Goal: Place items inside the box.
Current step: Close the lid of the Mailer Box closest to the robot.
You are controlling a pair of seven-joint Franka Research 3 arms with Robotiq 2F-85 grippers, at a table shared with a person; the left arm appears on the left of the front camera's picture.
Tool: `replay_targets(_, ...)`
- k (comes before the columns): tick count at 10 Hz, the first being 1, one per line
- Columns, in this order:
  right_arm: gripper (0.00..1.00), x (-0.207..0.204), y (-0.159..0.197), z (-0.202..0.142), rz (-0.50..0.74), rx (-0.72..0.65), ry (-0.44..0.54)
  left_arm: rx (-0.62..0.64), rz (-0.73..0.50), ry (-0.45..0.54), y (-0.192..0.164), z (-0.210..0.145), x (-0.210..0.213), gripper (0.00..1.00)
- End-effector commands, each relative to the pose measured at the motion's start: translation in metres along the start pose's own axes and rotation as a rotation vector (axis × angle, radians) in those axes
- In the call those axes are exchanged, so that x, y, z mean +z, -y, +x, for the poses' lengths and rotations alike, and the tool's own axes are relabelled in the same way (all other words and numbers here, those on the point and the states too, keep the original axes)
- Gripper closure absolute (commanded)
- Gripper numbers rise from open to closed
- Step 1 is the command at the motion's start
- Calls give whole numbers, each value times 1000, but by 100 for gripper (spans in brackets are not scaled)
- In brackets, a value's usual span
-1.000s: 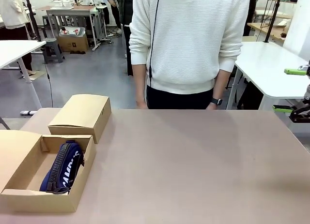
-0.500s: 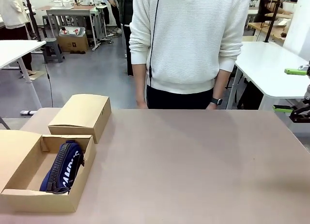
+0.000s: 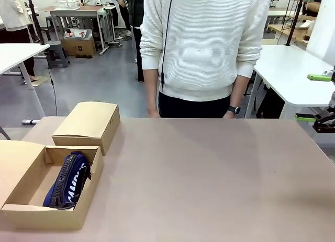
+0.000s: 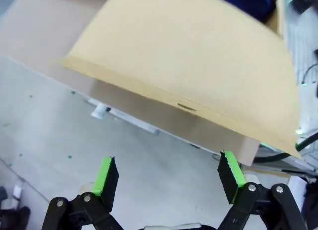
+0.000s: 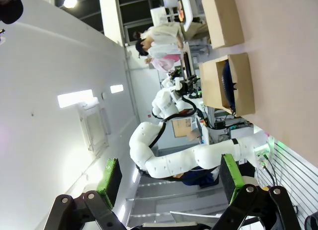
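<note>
Where box [image 3: 31, 200] walls rise, navy pouch [image 3: 68, 180] half-hides.

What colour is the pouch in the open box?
Navy pouch with white lettering, clearest in the front view.

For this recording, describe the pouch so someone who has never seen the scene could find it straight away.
Start at the table and go to its near left corner, where an open cardboard box sits in front of a closed cardboard box. Inside the open one lies the navy zip pouch, lengthwise. It is the one dark blue thing there, with white "CAMPUS" lettering along its side.
</note>
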State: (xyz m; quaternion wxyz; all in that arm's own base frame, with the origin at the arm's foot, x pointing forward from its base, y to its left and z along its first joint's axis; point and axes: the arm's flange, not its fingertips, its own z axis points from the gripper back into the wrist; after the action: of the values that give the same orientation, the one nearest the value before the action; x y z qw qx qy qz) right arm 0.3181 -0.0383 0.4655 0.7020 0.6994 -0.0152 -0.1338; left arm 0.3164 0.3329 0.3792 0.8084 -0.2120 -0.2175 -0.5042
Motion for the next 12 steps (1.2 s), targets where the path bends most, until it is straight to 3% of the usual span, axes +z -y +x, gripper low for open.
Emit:
replay_targets(1,0,1,-5,-2,16,-19,-3,-23,-44,63,-3,-14,-19,0)
replay_targets(3,0,1,-5,-2,16,-19,-3,-36,-97,118,-3,-14,-43,0)
replay_targets(6,0,1,-5,-2,16,-19,-3,-131,-190,193,6,15,-77,0)
replay_targets(8,0,1,-5,-2,16,-19,-3,-201,-260,293,19,36,-82,0)
replay_targets(12,0,1,-5,-2,16,-19,-3,-284,-311,356,40,63,-78,0)
